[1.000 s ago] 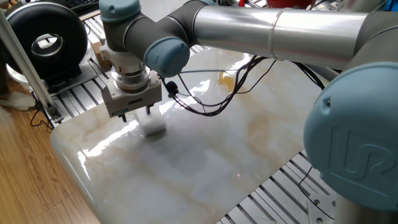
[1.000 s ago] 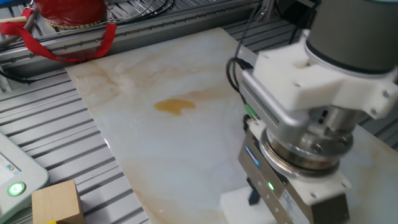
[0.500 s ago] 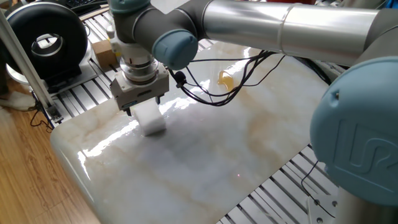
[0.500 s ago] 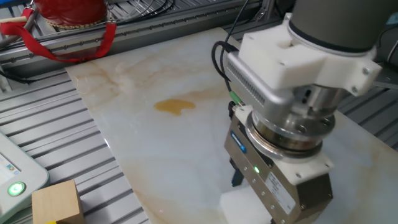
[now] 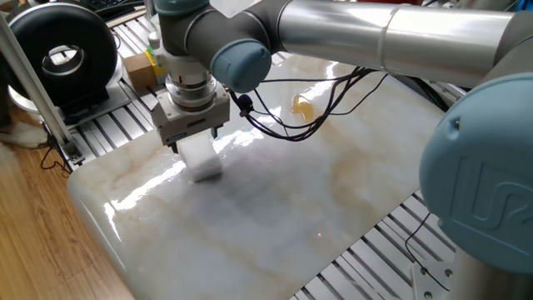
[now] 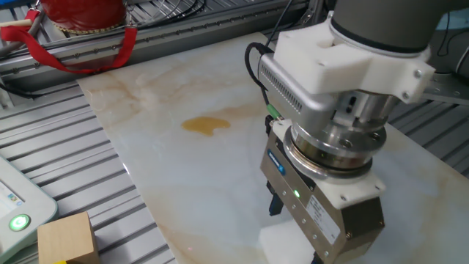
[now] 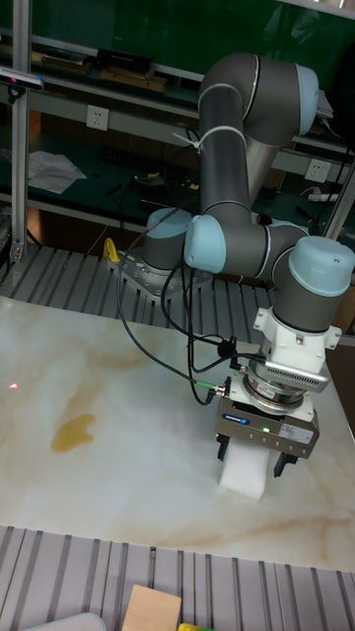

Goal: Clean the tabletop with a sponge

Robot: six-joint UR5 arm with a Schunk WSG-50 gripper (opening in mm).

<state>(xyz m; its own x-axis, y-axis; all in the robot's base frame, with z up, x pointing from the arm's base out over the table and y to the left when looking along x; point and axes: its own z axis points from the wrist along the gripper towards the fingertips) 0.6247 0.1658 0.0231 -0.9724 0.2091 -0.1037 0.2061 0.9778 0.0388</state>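
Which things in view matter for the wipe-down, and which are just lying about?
For the job:
- sponge, between the fingers of the gripper
- tabletop
- amber stain, away from the sponge

Just lying about:
- cardboard box on the grey frame
- red basket beyond the slab
- black round device

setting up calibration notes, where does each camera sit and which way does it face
One fixed view: high beside the arm's base, facing down its grey arm to the hand on the small white foam sponge.
The other fixed view: close over the glossy white marble-look tabletop, facing the amber stain; wrist and hand only.
Tall fixed view: across the table, facing the whole arm.
All three share the sponge, hand and stain.
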